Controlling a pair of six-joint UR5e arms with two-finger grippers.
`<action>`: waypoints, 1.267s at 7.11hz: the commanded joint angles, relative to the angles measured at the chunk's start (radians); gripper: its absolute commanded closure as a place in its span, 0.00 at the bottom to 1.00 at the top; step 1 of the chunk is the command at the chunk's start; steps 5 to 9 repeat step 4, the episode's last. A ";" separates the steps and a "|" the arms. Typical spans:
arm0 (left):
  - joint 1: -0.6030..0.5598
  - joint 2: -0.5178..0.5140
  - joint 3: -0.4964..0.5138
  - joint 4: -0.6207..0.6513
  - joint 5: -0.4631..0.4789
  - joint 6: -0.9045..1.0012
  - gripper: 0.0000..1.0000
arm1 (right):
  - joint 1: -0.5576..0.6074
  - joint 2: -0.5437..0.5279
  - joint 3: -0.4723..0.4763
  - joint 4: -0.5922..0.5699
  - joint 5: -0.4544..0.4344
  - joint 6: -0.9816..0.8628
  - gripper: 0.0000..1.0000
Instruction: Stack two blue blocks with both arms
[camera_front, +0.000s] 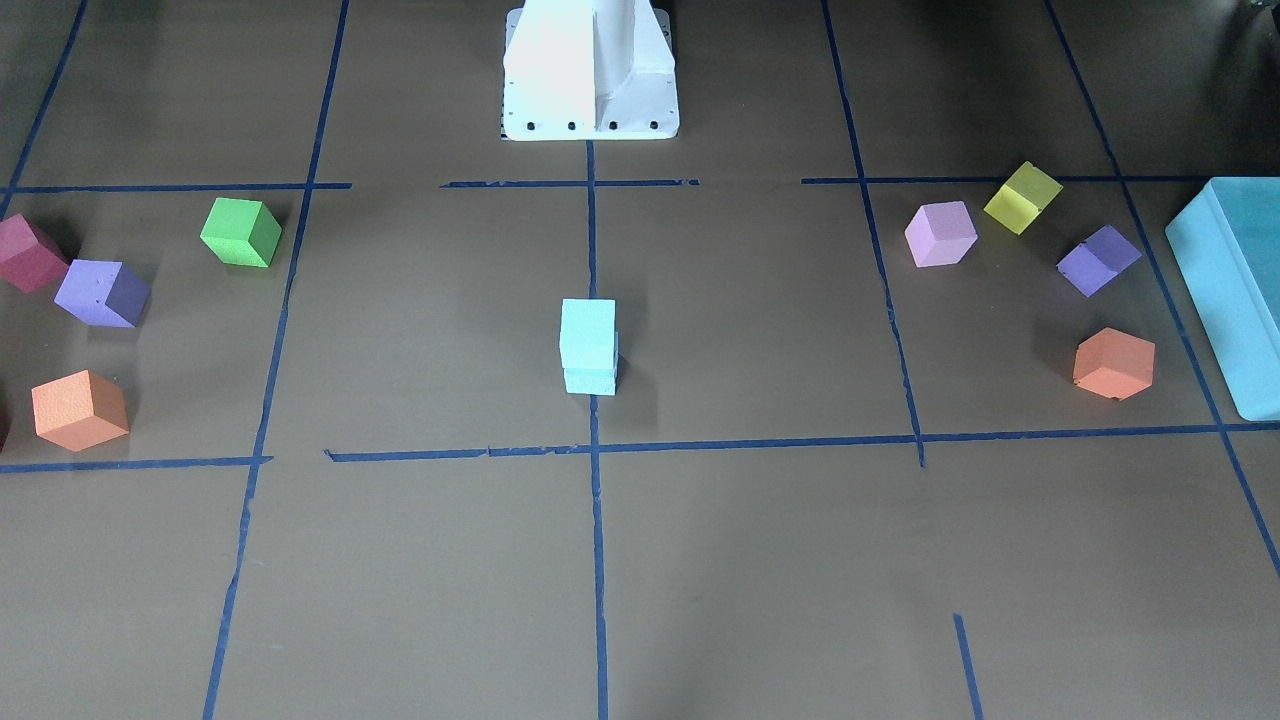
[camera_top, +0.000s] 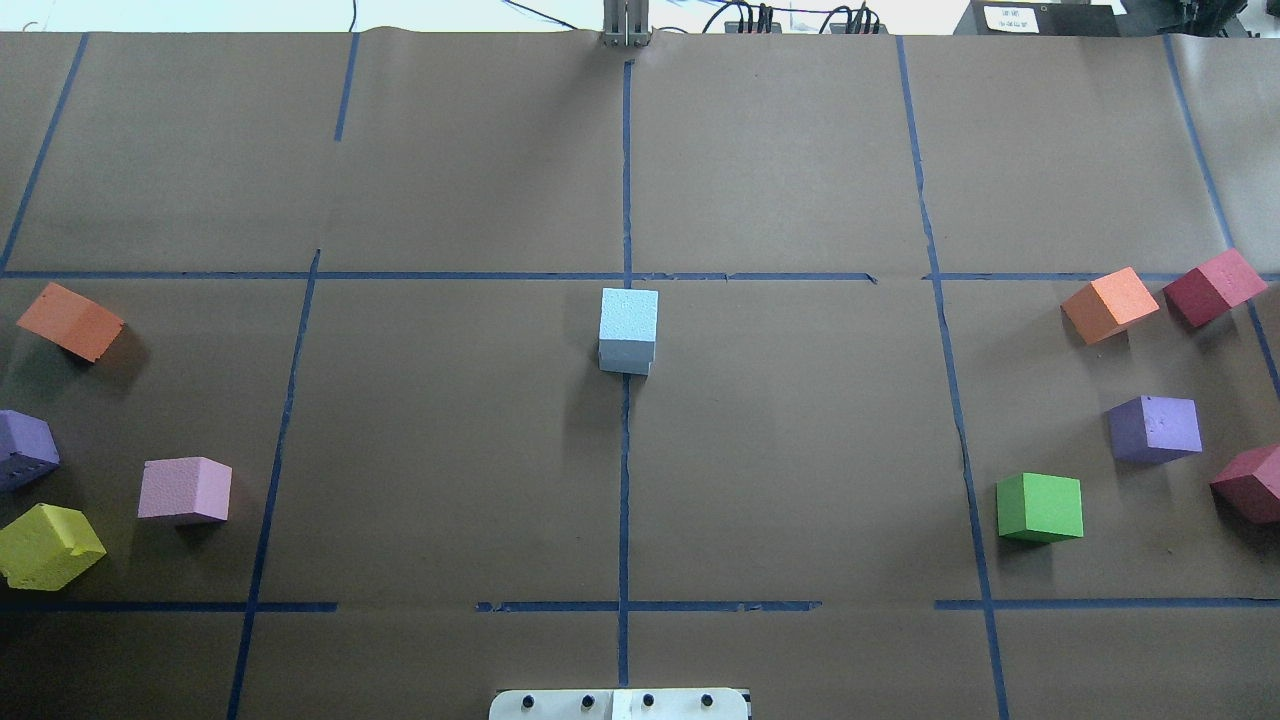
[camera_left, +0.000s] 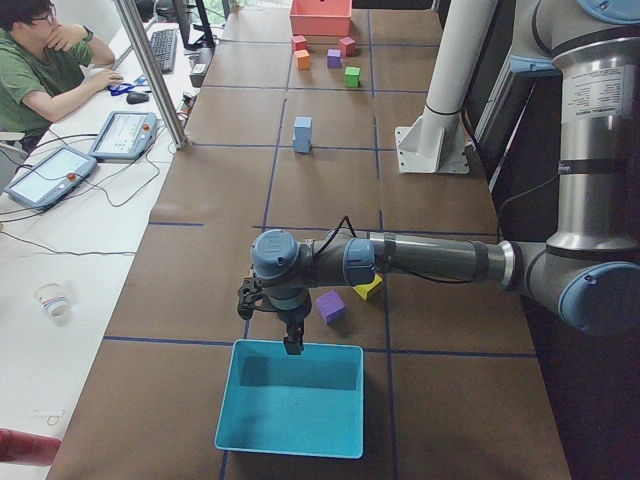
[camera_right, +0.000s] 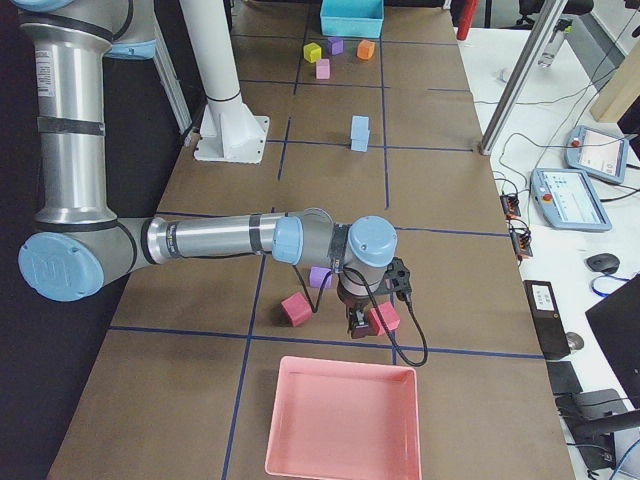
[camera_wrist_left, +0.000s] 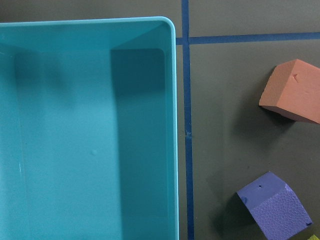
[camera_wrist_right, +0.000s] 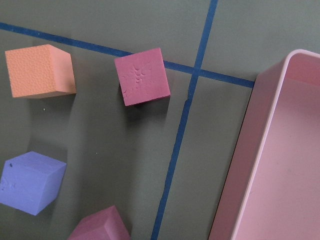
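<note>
Blue blocks, two: upper blue block (camera_front: 587, 330) rests on lower blue block (camera_front: 591, 381), a two-high stack at the table's middle, on the centre tape line (camera_front: 597, 540) in front of the white pedestal (camera_front: 590, 70); the upper cube sits slightly skewed on the lower one, nothing grips either, and both arms are well apart from the stack. Left arm (camera_left: 430, 258): stretched low at the table's left end, left gripper (camera_left: 292, 342) pointing down over the near rim of the teal box (camera_left: 300, 405) – it shows only in the side view, so whether its fingers are spread or pressed together cannot be told. Left-side cubes, loose on the brown paper near the box: lilac cube (camera_front: 940, 234), yellow cube (camera_front: 1022, 197), left purple cube (camera_front: 1098, 260), left orange cube (camera_front: 1114, 363). Right arm (camera_right: 220, 238): stretched low at the opposite end, right gripper (camera_right: 357, 325) pointing down just beside a maroon cube (camera_right: 383, 318), near the pink tray (camera_right: 340, 425) – its finger state likewise cannot be told. Right-side cubes: green cube (camera_front: 241, 232), right orange cube (camera_front: 80, 410), right purple cube (camera_front: 102, 293), second maroon cube (camera_right: 296, 308)
</note>
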 joint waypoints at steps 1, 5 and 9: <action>0.001 0.000 0.002 0.000 0.000 0.000 0.00 | 0.000 0.000 -0.002 0.000 0.002 0.000 0.00; 0.001 0.000 -0.004 -0.001 0.000 0.002 0.00 | -0.013 0.000 -0.003 0.000 0.002 0.000 0.00; 0.001 0.000 -0.004 -0.001 0.000 0.002 0.00 | -0.013 0.000 -0.003 0.000 0.002 0.000 0.00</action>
